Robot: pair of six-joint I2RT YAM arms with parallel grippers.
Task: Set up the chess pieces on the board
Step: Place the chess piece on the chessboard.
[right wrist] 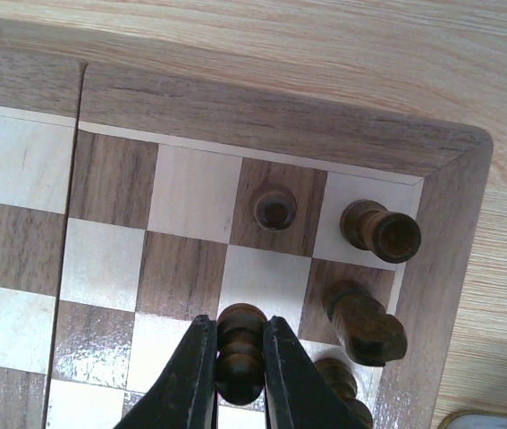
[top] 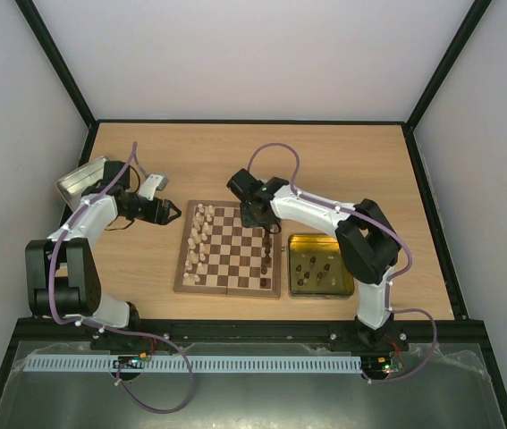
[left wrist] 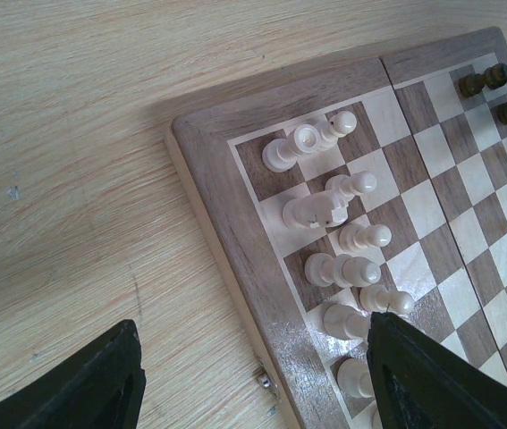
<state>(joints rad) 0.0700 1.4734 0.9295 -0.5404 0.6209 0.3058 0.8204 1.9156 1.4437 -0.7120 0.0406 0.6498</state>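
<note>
Left arm (top: 81, 234): white shell links, black joint housings, black base.
Right arm (top: 311, 208): same white-and-black build, bulky black elbow.
Cables (top: 275, 146): thin purple loops trailing along each arm.
Fingers (right wrist: 181, 384): matte black, tapered wedges.

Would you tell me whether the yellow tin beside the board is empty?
Not empty: several dark chess pieces sit inside the yellow tin.

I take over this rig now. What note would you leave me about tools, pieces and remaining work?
Left tool: open, empty, at the board's left edge.
Right tool: shut on a dark piece over the board's right side.
Done: cream pieces stand in two left columns; some dark pieces along the right edge.
Remaining: place the held piece, then the dark ones in the yellow tin.
</note>
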